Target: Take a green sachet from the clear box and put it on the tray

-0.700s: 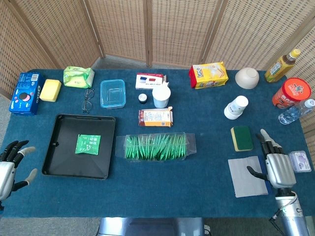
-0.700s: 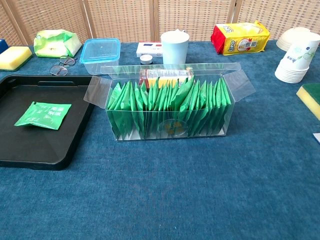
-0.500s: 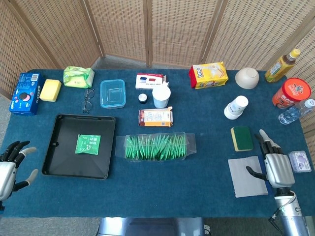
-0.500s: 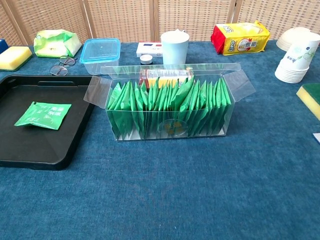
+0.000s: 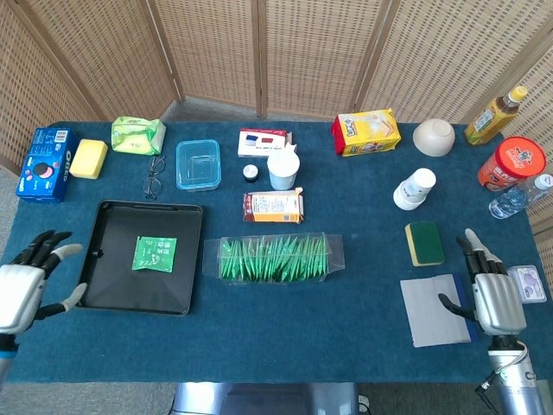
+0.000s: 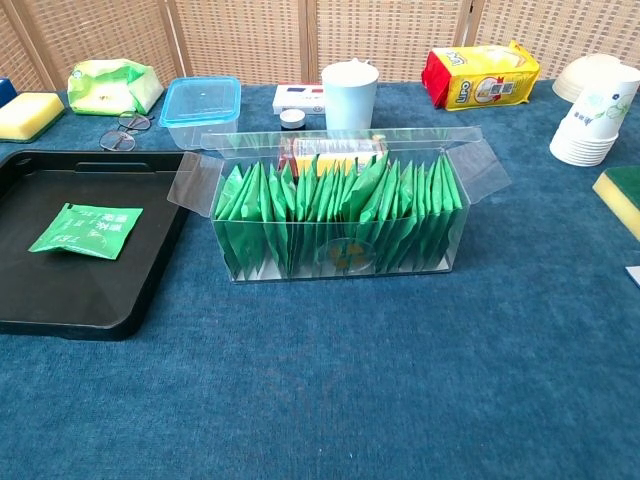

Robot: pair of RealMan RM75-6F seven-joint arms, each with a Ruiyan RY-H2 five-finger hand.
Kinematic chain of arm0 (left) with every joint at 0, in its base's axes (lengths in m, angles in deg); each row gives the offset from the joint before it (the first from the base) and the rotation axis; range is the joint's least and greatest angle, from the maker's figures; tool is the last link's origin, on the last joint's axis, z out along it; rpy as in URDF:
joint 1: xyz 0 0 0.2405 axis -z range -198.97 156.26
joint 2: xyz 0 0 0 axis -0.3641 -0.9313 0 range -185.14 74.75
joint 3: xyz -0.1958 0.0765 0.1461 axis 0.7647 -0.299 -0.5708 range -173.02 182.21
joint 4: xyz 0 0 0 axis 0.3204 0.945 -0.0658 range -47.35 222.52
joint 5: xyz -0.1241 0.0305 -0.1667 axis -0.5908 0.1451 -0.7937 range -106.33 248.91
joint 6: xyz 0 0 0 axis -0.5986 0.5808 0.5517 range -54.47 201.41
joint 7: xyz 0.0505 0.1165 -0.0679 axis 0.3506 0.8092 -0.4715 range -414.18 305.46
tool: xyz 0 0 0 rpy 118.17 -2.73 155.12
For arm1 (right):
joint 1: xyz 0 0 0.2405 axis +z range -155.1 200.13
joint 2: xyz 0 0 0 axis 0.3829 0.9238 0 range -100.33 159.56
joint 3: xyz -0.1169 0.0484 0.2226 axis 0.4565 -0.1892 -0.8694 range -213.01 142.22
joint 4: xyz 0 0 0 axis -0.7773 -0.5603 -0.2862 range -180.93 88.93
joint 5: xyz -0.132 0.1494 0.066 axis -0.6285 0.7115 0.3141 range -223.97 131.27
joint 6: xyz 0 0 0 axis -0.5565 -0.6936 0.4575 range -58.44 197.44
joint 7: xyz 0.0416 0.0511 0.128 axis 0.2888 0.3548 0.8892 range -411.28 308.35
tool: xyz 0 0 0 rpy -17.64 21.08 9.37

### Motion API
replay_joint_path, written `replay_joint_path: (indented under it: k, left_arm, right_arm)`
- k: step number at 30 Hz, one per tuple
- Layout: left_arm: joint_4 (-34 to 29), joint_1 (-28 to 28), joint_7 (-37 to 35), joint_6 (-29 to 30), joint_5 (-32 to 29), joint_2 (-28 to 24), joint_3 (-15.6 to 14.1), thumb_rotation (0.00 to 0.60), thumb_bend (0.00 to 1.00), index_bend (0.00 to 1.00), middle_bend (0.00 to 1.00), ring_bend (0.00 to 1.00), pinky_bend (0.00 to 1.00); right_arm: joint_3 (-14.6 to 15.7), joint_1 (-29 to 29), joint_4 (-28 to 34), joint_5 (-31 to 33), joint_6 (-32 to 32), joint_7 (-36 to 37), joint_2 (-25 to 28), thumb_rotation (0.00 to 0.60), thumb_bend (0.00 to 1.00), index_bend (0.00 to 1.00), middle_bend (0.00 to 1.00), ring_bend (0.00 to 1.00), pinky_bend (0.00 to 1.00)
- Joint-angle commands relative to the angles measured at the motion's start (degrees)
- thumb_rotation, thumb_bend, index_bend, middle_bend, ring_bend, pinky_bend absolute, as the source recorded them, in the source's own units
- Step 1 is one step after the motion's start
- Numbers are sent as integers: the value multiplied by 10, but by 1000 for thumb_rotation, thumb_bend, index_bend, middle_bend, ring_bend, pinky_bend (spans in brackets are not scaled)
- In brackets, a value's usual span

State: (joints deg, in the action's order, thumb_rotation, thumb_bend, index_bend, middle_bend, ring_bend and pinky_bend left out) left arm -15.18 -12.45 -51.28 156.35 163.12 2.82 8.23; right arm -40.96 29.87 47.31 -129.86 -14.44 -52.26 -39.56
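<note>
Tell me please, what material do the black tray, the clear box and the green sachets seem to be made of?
The black tray looks like moulded plastic with a dull sheen: raised rim, rounded corners. The clear box seems thin transparent plastic sheet; its flaps fold outward and the contents show through. The green sachets look like printed film or foil with a slight gloss; paper cannot be excluded.
</note>
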Motion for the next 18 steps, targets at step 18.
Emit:
replay_joint_path:
  k: [18]
  left_arm:
    - [-5, 225, 72, -253, -20, 55, 59, 403, 283, 225, 153, 95, 269]
  right_arm:
    - [-5, -15, 31, 8, -19, -27, 16, 600, 203, 0, 25, 108, 198]
